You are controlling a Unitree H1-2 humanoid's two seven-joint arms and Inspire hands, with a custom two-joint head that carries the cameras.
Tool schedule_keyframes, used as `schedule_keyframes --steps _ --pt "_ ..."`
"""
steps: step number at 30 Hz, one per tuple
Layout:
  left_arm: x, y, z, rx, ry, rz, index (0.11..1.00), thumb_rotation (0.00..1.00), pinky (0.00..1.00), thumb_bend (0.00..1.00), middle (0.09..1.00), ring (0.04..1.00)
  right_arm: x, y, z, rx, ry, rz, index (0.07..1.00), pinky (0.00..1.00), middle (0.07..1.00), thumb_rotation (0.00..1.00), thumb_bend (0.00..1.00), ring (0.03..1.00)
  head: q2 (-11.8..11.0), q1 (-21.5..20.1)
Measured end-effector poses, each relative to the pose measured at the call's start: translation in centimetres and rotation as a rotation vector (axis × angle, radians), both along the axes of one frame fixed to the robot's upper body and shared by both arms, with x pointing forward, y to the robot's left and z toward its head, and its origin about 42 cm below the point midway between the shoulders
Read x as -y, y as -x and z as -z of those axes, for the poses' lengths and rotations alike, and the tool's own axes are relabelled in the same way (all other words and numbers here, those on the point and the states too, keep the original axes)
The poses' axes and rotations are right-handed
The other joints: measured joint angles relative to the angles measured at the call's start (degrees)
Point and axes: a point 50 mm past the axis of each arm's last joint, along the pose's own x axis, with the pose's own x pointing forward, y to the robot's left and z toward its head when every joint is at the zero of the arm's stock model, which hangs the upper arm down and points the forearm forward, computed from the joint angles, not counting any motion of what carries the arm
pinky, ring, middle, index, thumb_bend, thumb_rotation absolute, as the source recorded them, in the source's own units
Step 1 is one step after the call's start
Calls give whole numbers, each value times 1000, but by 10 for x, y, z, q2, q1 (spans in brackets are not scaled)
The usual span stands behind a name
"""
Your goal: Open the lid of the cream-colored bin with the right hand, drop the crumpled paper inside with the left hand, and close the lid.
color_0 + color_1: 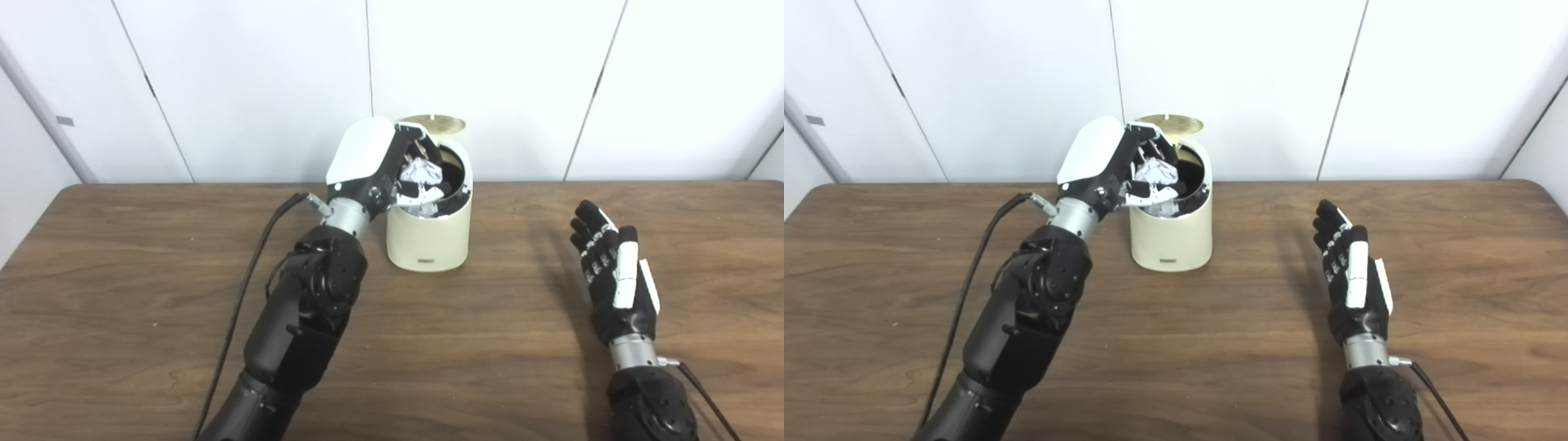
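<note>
Paper [421, 171] was gripped by the left hand [392, 168] over the open bin [430, 236], whose lid [432, 124] was raised. Fingers of the right hand [612, 272] were spread, empty, above the table [122, 275].

Head pair, looking down, sharing table [490, 343].

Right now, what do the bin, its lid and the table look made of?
Bin: smooth cream shell with a soft sheen, probably plastic or painted metal; can't tell which.
Lid: gold-toned, reflective disc standing open, looks like brushed metal or a metallic coating.
Table: brown wood grain, matte; could be laminate rather than solid wood.
</note>
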Motion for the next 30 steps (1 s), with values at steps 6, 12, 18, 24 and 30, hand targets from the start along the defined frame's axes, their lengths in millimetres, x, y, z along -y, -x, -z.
schedule_keyframes --steps 6,12,18,24,30 --pt "0 -3 6 2 8 -25 517 0 289 468 495 393 0 0 0 -1 0 4 843 952 909 1000 503 932 2 0" --pt "4 -3 7 11 13 -27 514 0 291 468 506 398 1 0 0 -2 -2 12 839 947 905 997 516 931 3 -1" --pt "7 -4 12 -4 2 -25 504 0 297 469 516 404 1 0 0 -3 -3 20 837 946 905 1000 510 930 3 -1" --pt "8 -7 13 -4 3 -33 492 0 305 470 522 407 1 0 0 -3 -3 20 841 952 909 1000 513 935 2 -2" --pt "13 -10 14 3 23 -36 462 0 301 469 529 410 0 0 0 -3 -3 18 836 942 906 1000 514 932 2 -2"
